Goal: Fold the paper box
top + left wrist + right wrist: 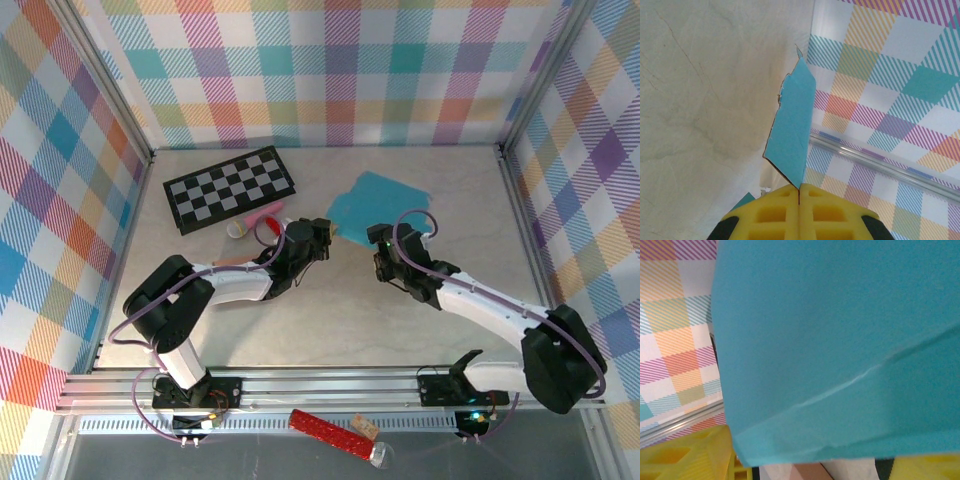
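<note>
**Left hand (799, 194) pinches a flap**

The teal paper box (378, 203) is held flattened above mid-counter (455, 205), toward the back. The left hand is pressed together on 1 raised flap. The right hand (381, 243) is spread at the sheet's near edge.

The teal paper box (840, 340) is sitting close against the lens, a pale crease running across it. The right gripper (807, 467) is moving with yellow fingers (685, 455) wide apart below.

Robot lab test cell
Aluminium framing (100, 300) and bright plaid backdrop walls (330, 70) enclose a pale marble-look worktop (330, 320); a left arm (215, 285) and right arm (490, 305) bolt to a rail (330, 385), near a checkerboard calibration board (230, 188).
</note>
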